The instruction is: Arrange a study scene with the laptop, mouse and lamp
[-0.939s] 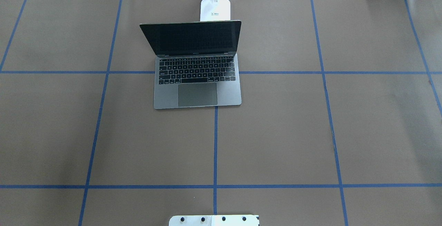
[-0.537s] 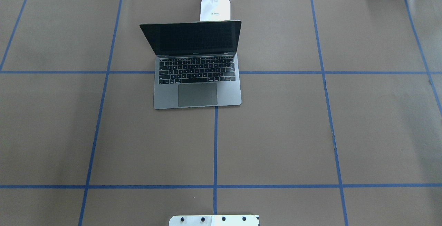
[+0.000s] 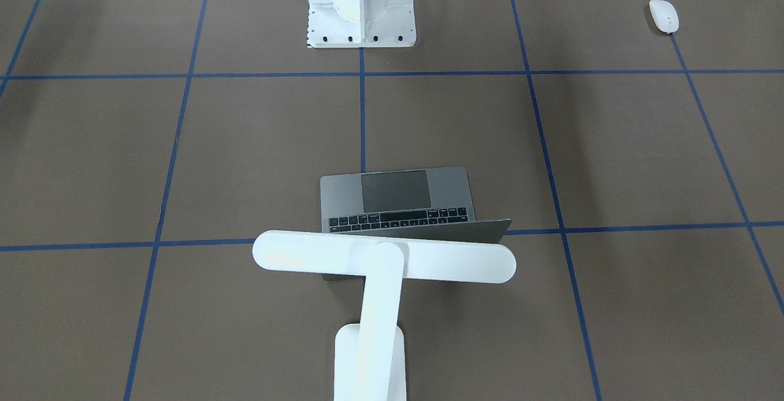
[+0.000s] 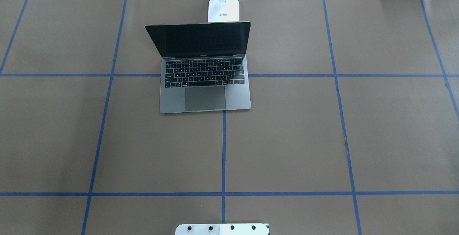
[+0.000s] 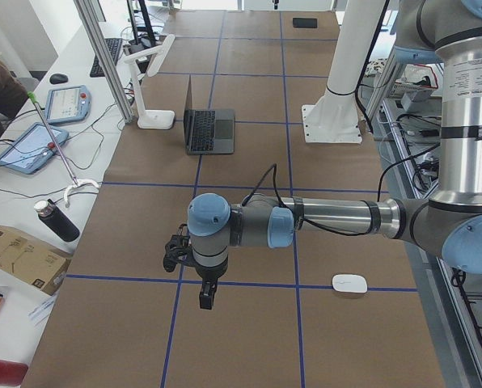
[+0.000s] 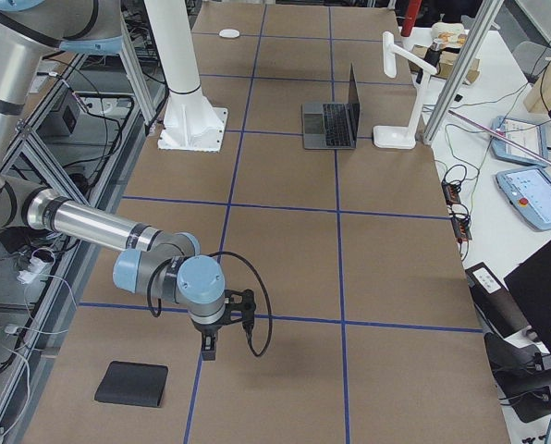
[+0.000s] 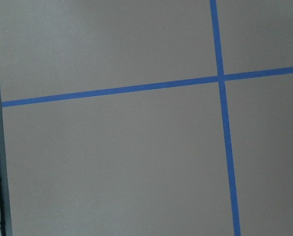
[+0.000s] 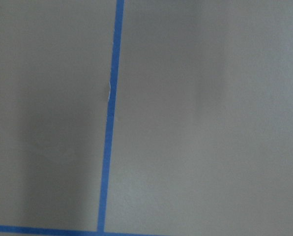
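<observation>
Laptop [image 4: 205, 84] sits open mid-table, screen raised and keyboard facing the robot's base, so you already have it in working pose. Lamp [image 3: 383, 260] stands just behind the lid, its bar head reaching over the screen's top edge, likely so light falls on the keys. Mouse [image 3: 664, 16] lies well apart on the robot's left side. You probably need to bring it beside the laptop next.

Left gripper [image 5: 205, 297] hangs pointing down over bare paper, near the mouse but not touching it. You cannot tell its jaw spread from here. Right gripper [image 6: 208, 347] hangs the same way, near a black mouse pad [image 6: 131, 384]. Spread also unreadable.
</observation>
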Motion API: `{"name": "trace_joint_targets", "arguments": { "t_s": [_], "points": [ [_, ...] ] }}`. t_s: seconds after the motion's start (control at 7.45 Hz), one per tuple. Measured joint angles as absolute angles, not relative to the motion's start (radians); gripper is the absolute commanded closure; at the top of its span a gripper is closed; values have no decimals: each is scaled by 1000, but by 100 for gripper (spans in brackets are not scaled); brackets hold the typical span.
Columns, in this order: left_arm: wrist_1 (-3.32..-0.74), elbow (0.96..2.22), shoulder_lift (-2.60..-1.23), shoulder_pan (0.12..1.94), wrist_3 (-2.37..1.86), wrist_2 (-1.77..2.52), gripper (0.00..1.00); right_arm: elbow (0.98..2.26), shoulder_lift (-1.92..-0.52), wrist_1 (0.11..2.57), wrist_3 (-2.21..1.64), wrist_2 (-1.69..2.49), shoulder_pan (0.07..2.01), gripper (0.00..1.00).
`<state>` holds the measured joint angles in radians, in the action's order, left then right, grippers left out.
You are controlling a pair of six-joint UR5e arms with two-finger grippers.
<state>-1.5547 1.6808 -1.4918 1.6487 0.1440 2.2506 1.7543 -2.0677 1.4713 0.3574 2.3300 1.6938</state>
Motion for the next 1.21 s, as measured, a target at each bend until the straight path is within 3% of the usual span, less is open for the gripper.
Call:
{"name": "trace_joint_targets", "arguments": {
  "t_s": [0.67, 1.21],
  "points": [
    [-1567, 1687, -1465, 1650, 145, 2284, 0, 1560, -1997, 1584, 702, 2415, 1823, 3],
    [-1569, 1693, -1462, 1650, 143, 2284, 0, 1534, -1927, 1766, 216, 2414, 2077, 0]
  ]
}}
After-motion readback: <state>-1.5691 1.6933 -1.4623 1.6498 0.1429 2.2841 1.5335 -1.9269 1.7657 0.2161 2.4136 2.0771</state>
